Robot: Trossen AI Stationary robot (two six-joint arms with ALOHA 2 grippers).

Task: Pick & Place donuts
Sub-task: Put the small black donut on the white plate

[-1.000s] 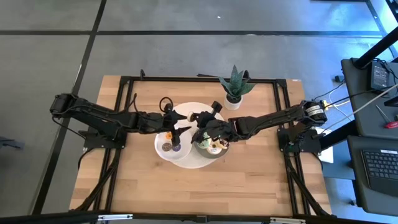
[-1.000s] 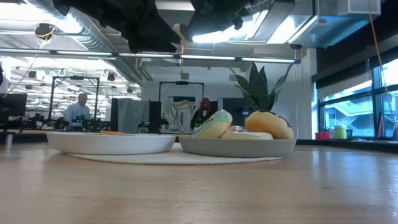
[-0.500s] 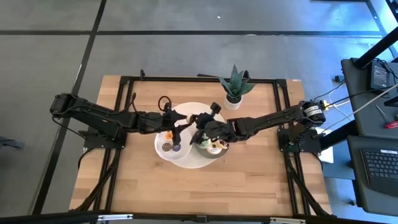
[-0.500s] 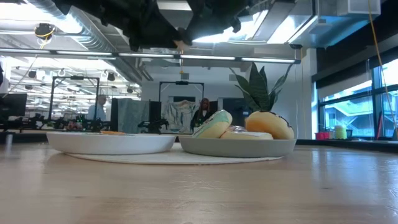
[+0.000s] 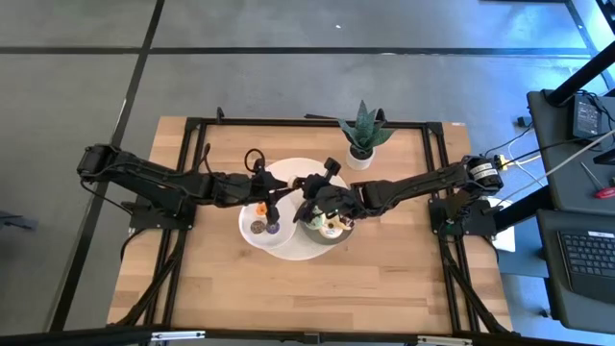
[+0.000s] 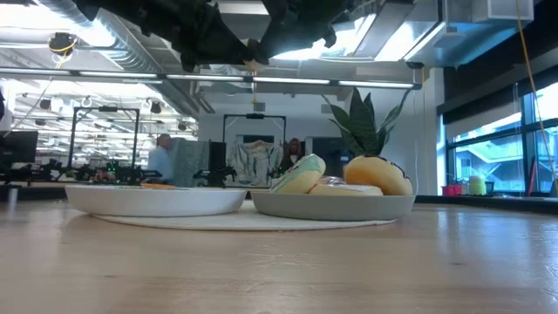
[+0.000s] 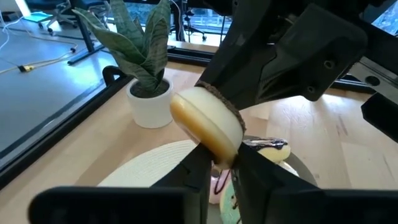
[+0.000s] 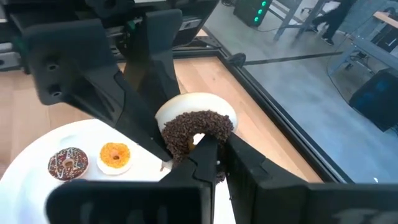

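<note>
A donut [image 8: 196, 127] with chocolate sprinkles on top and a cream underside [image 7: 208, 121] hangs in the air above the plates, between both grippers. My left gripper [image 5: 285, 189] comes from the table's left and is shut on it. My right gripper [image 5: 306, 188] comes from the right and is shut on its opposite rim. Below, a white plate [image 5: 248, 219] carries an orange donut [image 8: 115, 155], a chocolate one [image 8: 68, 162] and a purple one [image 5: 273, 229]. A grey plate [image 6: 331, 206] holds several more donuts [image 6: 377, 174]. My left gripper pinches the donut's rim [image 7: 219, 155] between its two fingers, coming level from the table's left. The donut stands on edge, tilted, clear of the plates. My right gripper pinches the opposite rim [image 8: 202, 144] between its two fingers: one fingertip reaches into the hole, the other lies outside. It comes from the table's right.
Both plates rest on a large round white mat [image 5: 306, 252] at the table's middle. A potted plant [image 5: 363, 135] in a white pot stands just behind it, toward the far edge. The wooden table [image 5: 384, 279] shows bare boards toward the near edge. People show in the room beyond.
My left gripper's fingers stood wide apart beside the donut. They have drawn together onto its rim and taken hold. My right gripper has kept the donut in the air at the same place.
</note>
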